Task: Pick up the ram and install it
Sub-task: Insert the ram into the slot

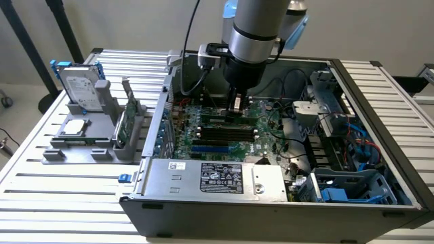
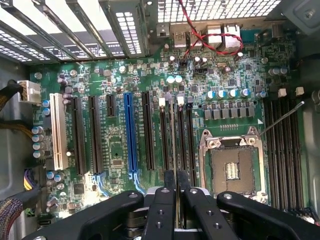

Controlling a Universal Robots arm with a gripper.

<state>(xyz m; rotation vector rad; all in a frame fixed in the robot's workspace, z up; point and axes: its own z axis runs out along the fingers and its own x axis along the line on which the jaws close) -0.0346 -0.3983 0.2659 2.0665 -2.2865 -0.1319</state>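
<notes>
My gripper [image 1: 237, 108] reaches down into the open computer case [image 1: 379, 152], over the motherboard [image 1: 203, 147]. In the wrist view its black fingers [image 2: 164, 210] are pressed close together on a thin stick seen edge-on, the ram [image 2: 173, 135]. The stick runs along the black memory slots [image 2: 163, 140] beside the empty processor socket [image 2: 232, 167]. In the exterior view the ram [image 1: 218, 118] is a long green strip lying in line with the black slots [image 1: 227, 133], right under the fingertips. I cannot tell whether it is fully seated.
A grey rack [image 1: 74, 152] at the exterior view's left holds a hard drive in a blue frame [image 1: 76, 89], a square silver processor chip [image 1: 73, 127] and another upright green board [image 1: 127, 124]. The power supply [image 1: 224, 178], cables [image 1: 291, 147] and a drive cage [image 1: 332, 107] crowd the case.
</notes>
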